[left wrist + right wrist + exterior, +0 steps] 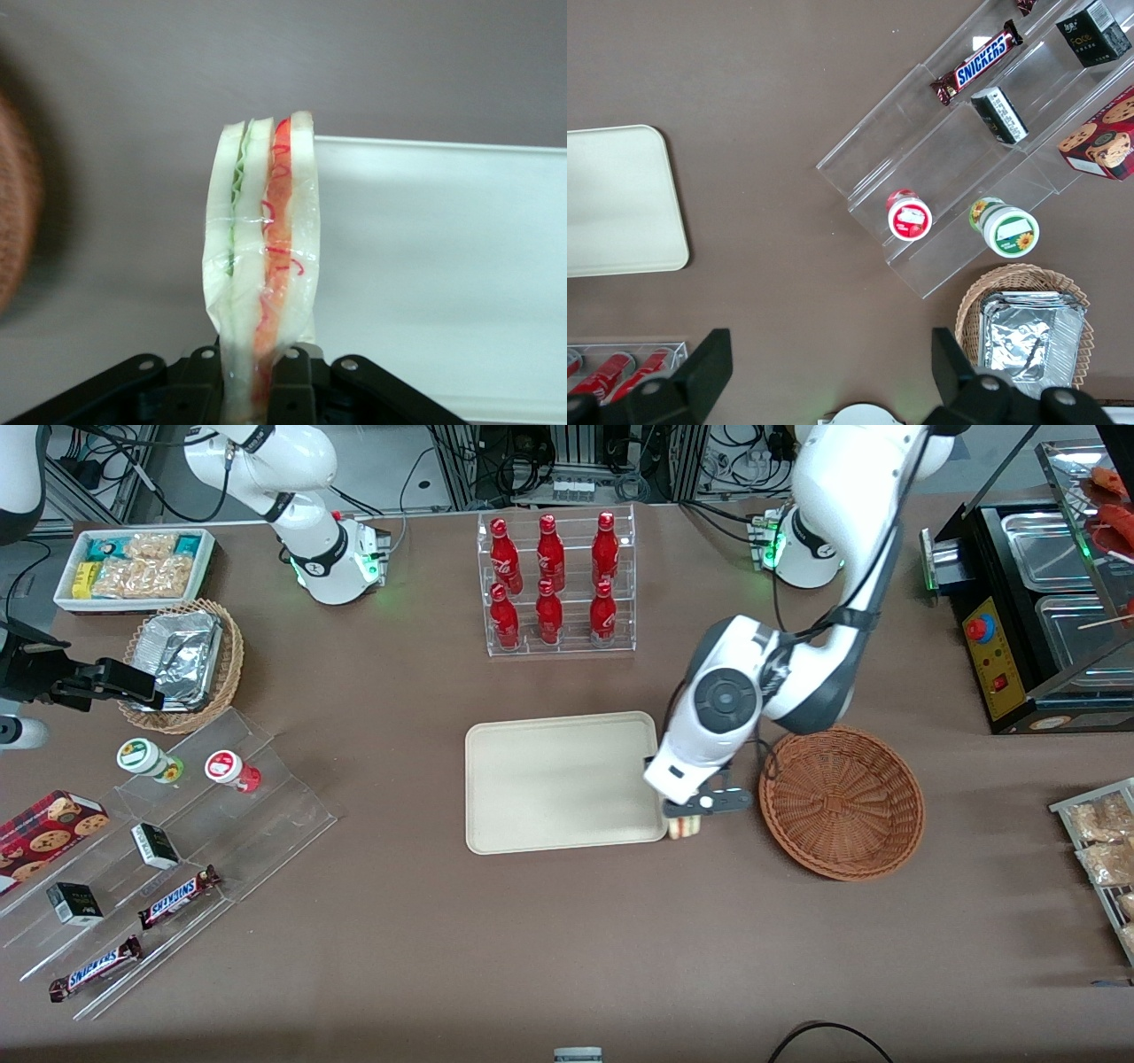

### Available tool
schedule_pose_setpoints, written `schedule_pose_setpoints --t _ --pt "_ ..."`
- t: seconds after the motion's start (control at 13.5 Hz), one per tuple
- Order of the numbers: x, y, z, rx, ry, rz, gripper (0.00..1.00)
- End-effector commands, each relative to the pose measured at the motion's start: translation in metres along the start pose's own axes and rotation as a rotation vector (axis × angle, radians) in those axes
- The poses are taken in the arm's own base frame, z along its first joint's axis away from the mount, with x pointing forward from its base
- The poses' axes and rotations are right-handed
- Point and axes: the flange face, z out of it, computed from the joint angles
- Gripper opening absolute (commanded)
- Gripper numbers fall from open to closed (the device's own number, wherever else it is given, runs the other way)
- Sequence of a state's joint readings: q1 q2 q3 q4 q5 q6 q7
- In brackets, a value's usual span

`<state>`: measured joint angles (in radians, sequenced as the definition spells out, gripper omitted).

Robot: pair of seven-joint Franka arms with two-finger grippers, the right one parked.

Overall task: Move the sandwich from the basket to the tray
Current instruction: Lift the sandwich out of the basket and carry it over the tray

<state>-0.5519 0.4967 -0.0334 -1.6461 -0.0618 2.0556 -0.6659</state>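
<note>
The sandwich (263,257) is clamped between the fingers of the claw (700,815), pinched at one end so that its layered cut edge, green filling on one side and red on the other, points straight out from the fingertips; its long axis runs in line with the claw, with the free end farthest from the grip. In the front view the sandwich (685,828) hangs just under the claw, off the bench (567,957), right at the corner of the tray (567,779) that lies closest to the basket (842,802). So the basket, now with nothing visible inside it, sits on one flank of the claw and the tray's flat cream surface opens out on the other flank, with its low rim (443,143) showing just beside the bread in the wrist view. The relation that matters for the coming move is this: the sandwich looks to be level with the tray's edge rather than over its middle, so I judge the claw needs to carry it sideways, away from the basket, across the rim before lowering and letting go. Released here, the wedge could land on the rim or on the bench.
</note>
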Motion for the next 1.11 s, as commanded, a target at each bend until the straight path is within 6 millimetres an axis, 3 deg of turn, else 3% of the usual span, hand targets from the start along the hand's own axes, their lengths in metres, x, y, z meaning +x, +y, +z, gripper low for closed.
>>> schedule_pose_setpoints --t 0.0,0.44,0.74,1.03 --pt "-0.01 0.042 0.007 -0.003 -0.014 -0.012 0.0" --pt "-0.054 0.121 0.043 0.009 -0.006 0.006 0.0" --pt "-0.059 0.144 0.058 0.004 -0.002 0.037 0.0" --pt "-0.057 0.147 0.072 0.015 -0.008 0.041 0.0"
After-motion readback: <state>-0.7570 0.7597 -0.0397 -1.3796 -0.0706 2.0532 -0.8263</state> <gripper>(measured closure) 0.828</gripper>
